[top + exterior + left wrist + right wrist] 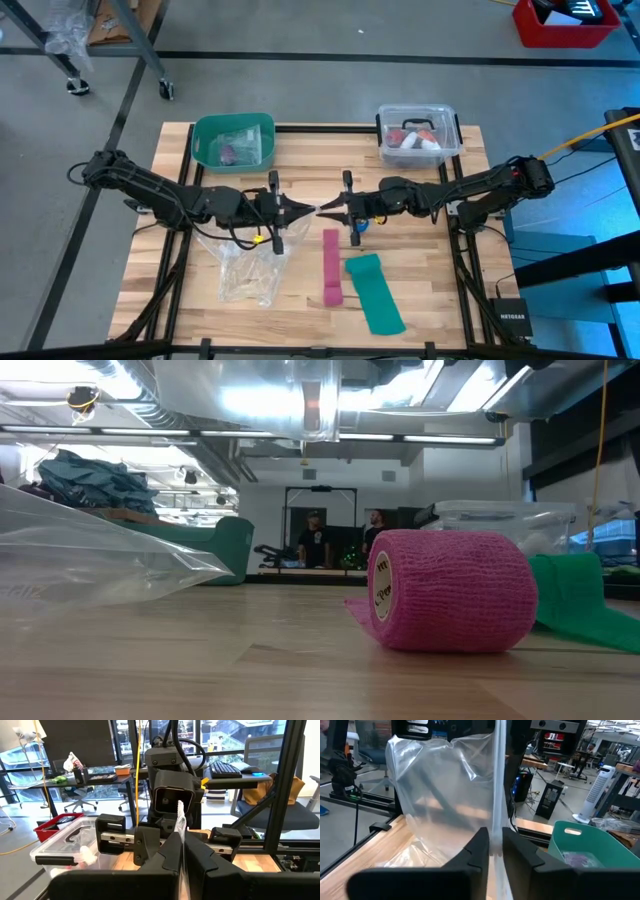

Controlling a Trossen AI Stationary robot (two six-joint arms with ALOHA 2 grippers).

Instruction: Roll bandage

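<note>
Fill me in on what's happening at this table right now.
Both arms meet over the middle of the table, holding a clear plastic bag up between them. The left claw is shut on the bag's top edge, and the right claw pinches the same edge from the other side. A pink roll and a green strip lie on the table nearby. A blue bandage is partly visible.

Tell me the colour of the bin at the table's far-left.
Teal green bin; the high view shows it best.

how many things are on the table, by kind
bandages: 3, pink bandage, teal-green bandage and blue bandage
bins: 2, green bin and clear lidded bin
clear plastic bag: 1, pinched by left gripper and right gripper
total: 6
</note>
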